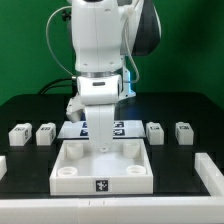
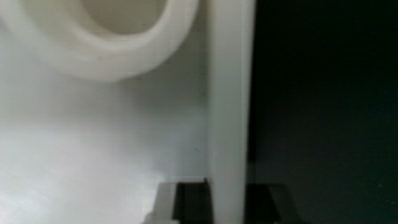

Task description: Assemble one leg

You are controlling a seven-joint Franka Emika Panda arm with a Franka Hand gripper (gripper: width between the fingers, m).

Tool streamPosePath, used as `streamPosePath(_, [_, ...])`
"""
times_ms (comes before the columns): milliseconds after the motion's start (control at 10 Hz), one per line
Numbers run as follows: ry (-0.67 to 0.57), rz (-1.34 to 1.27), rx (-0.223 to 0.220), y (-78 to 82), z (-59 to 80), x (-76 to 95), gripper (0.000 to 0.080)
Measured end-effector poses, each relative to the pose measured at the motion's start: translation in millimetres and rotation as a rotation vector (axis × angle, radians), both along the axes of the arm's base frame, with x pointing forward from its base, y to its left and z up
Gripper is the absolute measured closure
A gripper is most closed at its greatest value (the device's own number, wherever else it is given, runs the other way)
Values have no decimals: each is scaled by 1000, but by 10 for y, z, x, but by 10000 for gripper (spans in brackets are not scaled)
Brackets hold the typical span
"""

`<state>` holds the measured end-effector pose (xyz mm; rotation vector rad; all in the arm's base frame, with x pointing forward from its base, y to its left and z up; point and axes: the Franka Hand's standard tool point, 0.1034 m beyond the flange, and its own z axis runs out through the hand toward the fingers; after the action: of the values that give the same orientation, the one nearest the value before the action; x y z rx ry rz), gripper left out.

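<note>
The gripper (image 1: 103, 146) sits lowered inside the tray (image 1: 72, 180) near its rear edge, and its fingers are nearly closed. The legs (image 1: 45, 132) stand on the table (image 1: 28, 157) beside the tray's rear corners, two at the exterior view's left and two at its right.

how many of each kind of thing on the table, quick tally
small white legs: 4
large white tray-like part: 1
marker board: 1
white pieces cut off at the exterior view's edges: 2
total: 8
</note>
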<state>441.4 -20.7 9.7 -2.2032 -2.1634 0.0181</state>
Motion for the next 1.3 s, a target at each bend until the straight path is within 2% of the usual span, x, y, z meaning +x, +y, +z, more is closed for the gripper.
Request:
streamPosePath(300, [0, 0, 0, 0, 0, 0, 742])
streamPosePath(400, [-2, -15, 2, 49, 2, 27, 742])
streamPosePath(800, [-46, -1, 60, 750, -1, 440, 741])
streamPosePath(900, [-51, -8, 68, 845, 9, 492, 741])
streamPosePath(1000, [-54, -38, 69, 902, 22, 543, 741])
streamPosePath(1300, [-67, -14, 74, 857, -3, 594, 741])
